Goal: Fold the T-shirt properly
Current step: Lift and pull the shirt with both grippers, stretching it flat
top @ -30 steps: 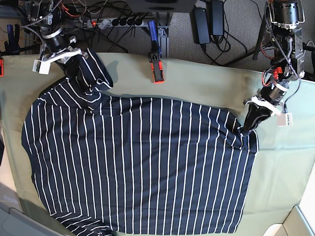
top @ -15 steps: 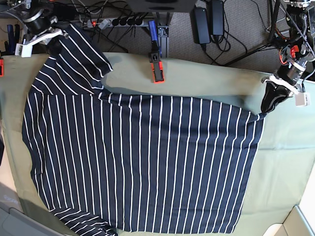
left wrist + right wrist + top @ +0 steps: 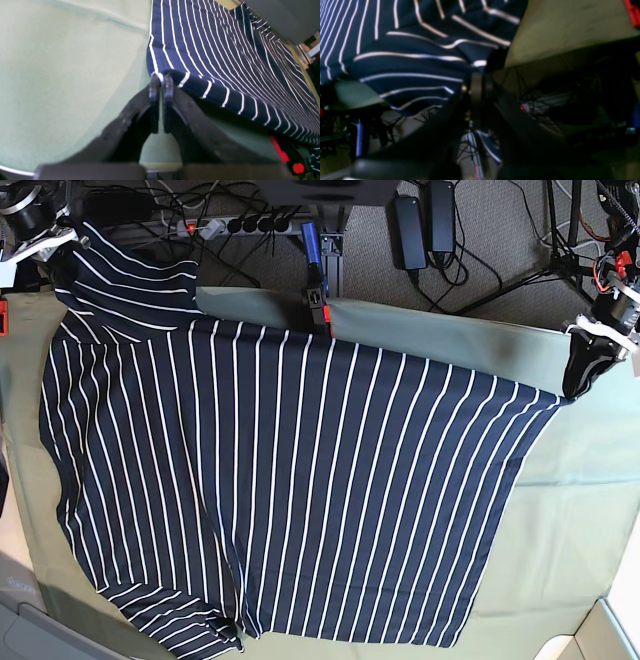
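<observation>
A: Where it lay on the green-covered tabletop (image 3: 580,510), which way did the T-shirt (image 3: 290,480) run?
B: Lengthwise left to right: sleeve left, hem right.
A: And the fingers?
B: Right fingers (image 3: 480,82) were clamped on its far-left sleeve, left fingers (image 3: 160,82) pinched shut on the hem's far corner.

I see the T-shirt (image 3: 290,480) spread across the cloth (image 3: 590,510) covering the surface, stretched between my two arms. My left gripper (image 3: 572,392) pinches its corner at the base view's right edge; my right gripper (image 3: 480,75) holds the opposite corner at far left, beyond the surface's back edge. A clamp (image 3: 318,305) sits behind the shirt's back edge.
</observation>
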Controlling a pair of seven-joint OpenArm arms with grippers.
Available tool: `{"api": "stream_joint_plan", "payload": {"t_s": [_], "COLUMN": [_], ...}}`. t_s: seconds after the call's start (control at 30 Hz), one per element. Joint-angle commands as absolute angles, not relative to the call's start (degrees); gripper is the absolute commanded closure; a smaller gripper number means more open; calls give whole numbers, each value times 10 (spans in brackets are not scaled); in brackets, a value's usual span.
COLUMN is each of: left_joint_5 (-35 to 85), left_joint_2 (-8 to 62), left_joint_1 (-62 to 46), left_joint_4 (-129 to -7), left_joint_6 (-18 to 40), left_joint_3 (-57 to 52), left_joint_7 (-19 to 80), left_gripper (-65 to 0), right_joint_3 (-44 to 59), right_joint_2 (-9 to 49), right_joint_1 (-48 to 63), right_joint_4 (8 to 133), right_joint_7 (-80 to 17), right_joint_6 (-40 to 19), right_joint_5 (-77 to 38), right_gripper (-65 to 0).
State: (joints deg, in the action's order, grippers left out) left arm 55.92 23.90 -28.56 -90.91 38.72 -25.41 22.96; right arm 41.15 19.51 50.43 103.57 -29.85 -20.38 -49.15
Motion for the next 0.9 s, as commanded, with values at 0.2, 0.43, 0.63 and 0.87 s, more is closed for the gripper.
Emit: {"api": "stream_joint_plan", "payload": {"t_s": [0.2, 0.43, 0.63, 0.87], "left_joint_5": [592, 593, 593, 568], "left_joint_2": [249, 249, 249, 249], "left_joint_1": [-284, -277, -242, -208], "left_joint_4": [-919, -932, -967, -967], "left_joint_6": [400, 400, 400, 400], "left_joint_3": [-262, -262, -262, -262], "left_joint_7": [213, 213, 230, 232], "left_gripper": [0, 0, 0, 0], "right_joint_3": [419, 419, 420, 424], "right_joint_2": [202, 201, 202, 215], "right_joint_1": [502, 500, 498, 463], "right_joint_4": [1056, 1121, 1201, 1213], "right_joint_7": [-292, -294, -293, -294], "right_joint_6": [-249, -255, -255, -255], "right_joint_5": [-506, -503, -452, -415], "right_gripper": [0, 0, 0, 0]}}
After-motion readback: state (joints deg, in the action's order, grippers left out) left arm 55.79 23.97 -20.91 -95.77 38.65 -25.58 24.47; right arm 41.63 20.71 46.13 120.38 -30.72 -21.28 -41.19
